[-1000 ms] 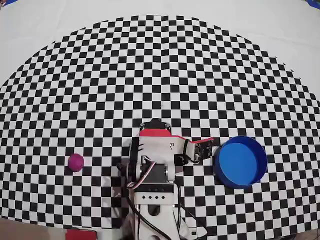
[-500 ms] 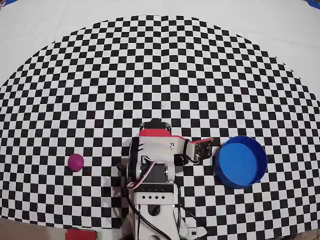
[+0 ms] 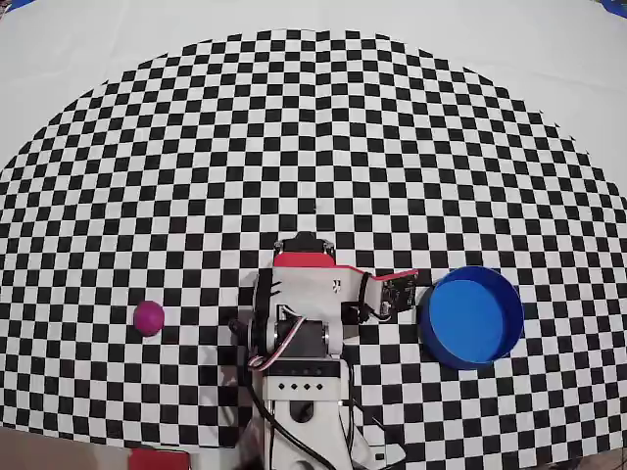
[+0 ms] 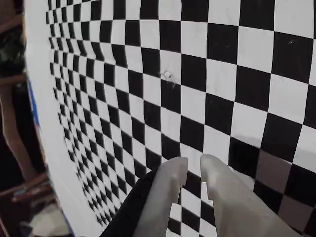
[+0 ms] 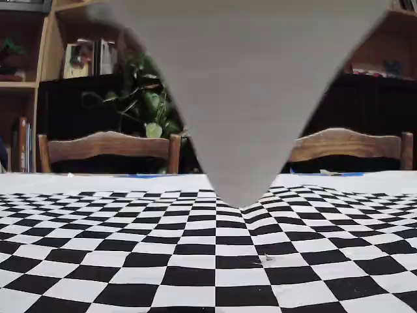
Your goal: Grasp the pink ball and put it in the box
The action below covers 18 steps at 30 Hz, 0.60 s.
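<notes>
In the overhead view the pink ball lies on the checkered cloth, left of the folded arm. On the other side of the arm stands the round blue box, with nothing in it. Ball and box are both out of the wrist view. There my gripper reaches in from the bottom edge, its two pale fingers nearly touching and nothing between them, hovering over bare checker squares. The arm's body hides the gripper from above.
The checkered cloth spreads far ahead of the arm. In the fixed view a big blurred grey wedge fills the upper middle, with chairs and shelves behind the table. A small speck lies on the cloth.
</notes>
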Available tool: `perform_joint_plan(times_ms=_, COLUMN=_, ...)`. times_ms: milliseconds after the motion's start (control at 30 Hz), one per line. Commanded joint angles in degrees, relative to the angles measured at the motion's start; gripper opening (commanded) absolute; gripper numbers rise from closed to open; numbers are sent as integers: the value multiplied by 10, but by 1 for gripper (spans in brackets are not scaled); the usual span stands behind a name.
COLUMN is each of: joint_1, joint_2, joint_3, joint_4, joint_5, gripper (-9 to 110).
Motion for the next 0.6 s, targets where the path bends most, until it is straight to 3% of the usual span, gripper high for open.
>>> perform_joint_plan(times_ms=0, joint_1=-3, joint_2=31, joint_3=4, joint_4=2, joint_5=-3, gripper=1)
perform_joint_plan(times_ms=567, joint_1=-1, joint_2=29, joint_3=4, joint_4=-3, joint_5=-3, gripper=0)
